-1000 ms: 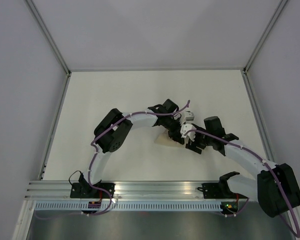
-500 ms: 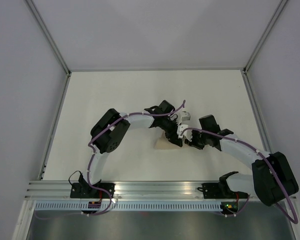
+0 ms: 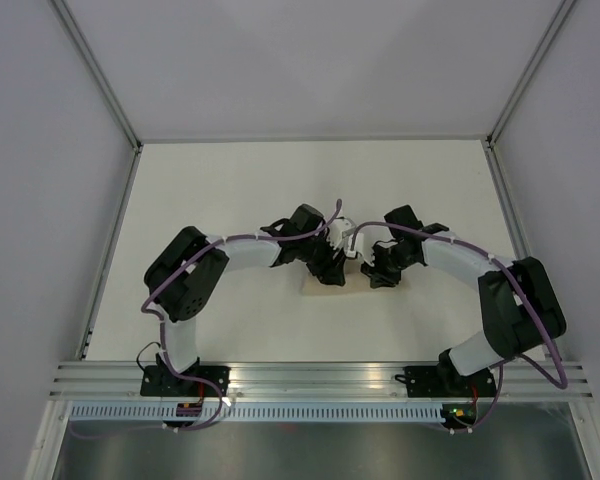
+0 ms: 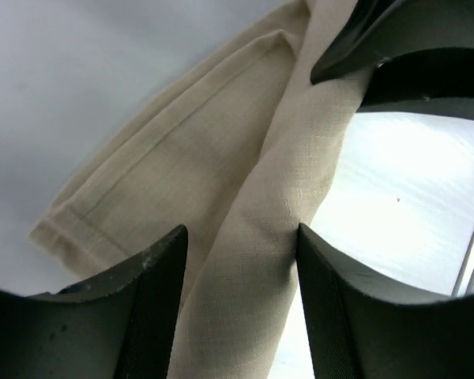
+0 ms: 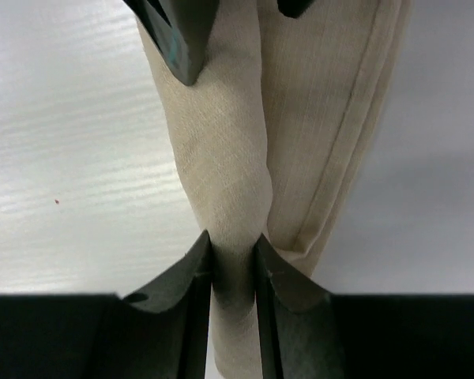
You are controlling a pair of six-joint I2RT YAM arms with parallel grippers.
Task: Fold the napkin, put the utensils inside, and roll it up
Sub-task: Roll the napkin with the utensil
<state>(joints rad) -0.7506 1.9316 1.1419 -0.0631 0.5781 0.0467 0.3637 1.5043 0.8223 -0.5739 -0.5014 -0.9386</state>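
The tan napkin (image 4: 245, 268) lies rolled into a tube, with a flat hemmed tail (image 4: 158, 181) spread beside it. My left gripper (image 4: 241, 233) is open and straddles the roll; its right finger (image 4: 332, 300) touches the cloth and the left one stands apart. My right gripper (image 5: 233, 238) is shut on the napkin roll (image 5: 221, 158) at its end. In the top view both grippers, left (image 3: 332, 268) and right (image 3: 372, 268), meet at the table's middle and cover most of the napkin (image 3: 313, 288). The utensils are out of view.
The white table (image 3: 230, 190) is fenced by grey walls and metal corner posts (image 3: 110, 100). An aluminium rail (image 3: 310, 378) carrying both arm bases runs along the near edge. The left arm's elbow (image 3: 185, 275) juts out to the left.
My left gripper has opened off the roll. My right gripper has closed onto the napkin's end. Both arms have swung leftward, and the right elbow has moved in from the far right.
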